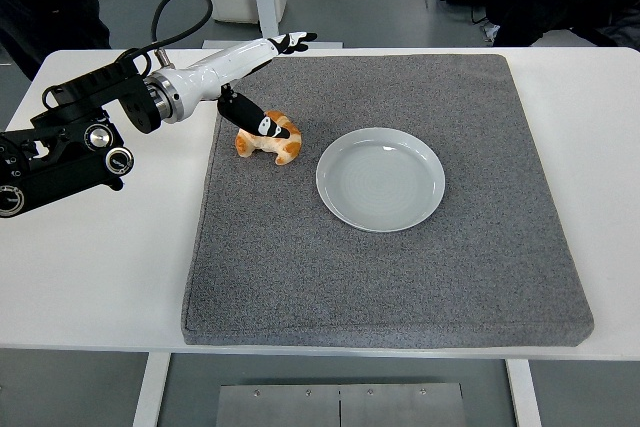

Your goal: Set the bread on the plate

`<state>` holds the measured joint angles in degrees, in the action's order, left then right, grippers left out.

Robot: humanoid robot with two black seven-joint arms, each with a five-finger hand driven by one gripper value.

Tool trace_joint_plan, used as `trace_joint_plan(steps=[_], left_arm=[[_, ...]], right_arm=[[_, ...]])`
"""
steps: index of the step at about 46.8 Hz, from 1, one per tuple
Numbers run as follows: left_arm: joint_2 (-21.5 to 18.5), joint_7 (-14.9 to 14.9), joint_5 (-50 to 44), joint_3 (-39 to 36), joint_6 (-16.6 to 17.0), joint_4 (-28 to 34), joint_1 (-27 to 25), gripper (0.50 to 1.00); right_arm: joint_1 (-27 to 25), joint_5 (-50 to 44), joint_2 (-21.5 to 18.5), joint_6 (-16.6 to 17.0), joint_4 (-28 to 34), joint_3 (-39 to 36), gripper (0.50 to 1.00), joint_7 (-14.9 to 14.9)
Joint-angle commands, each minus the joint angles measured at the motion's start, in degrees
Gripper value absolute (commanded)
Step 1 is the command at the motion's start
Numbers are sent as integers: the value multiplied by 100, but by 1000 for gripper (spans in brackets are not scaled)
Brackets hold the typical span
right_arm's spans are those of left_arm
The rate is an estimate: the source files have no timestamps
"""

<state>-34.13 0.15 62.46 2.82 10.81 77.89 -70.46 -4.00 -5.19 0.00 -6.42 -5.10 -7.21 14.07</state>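
The bread (270, 139), a croissant, lies on the grey mat (390, 267) just left of the plate (381, 179). Left hand (258, 87) hovers over it, fingers spread, holding nothing. Likely light, flaky, crushable: grip the thick middle gently.
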Motion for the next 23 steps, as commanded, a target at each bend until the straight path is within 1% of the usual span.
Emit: trace_joint_plan(steps=[1, 8, 16, 23], left_arm=[[-49, -15, 424, -150, 0, -45, 32, 984], [21, -24, 1110, -484, 0, -388, 76, 980], [170, -68, 1225, -555, 44, -704, 243, 981], [478, -85, 1216, -564, 88, -1126, 339, 981]], right_arm=[[5, 0, 0, 0, 0, 0, 1000, 0], [-4, 0, 0, 0, 0, 0, 1000, 0], [-4, 0, 0, 0, 0, 0, 1000, 0], [-4, 0, 0, 0, 0, 0, 1000, 0]])
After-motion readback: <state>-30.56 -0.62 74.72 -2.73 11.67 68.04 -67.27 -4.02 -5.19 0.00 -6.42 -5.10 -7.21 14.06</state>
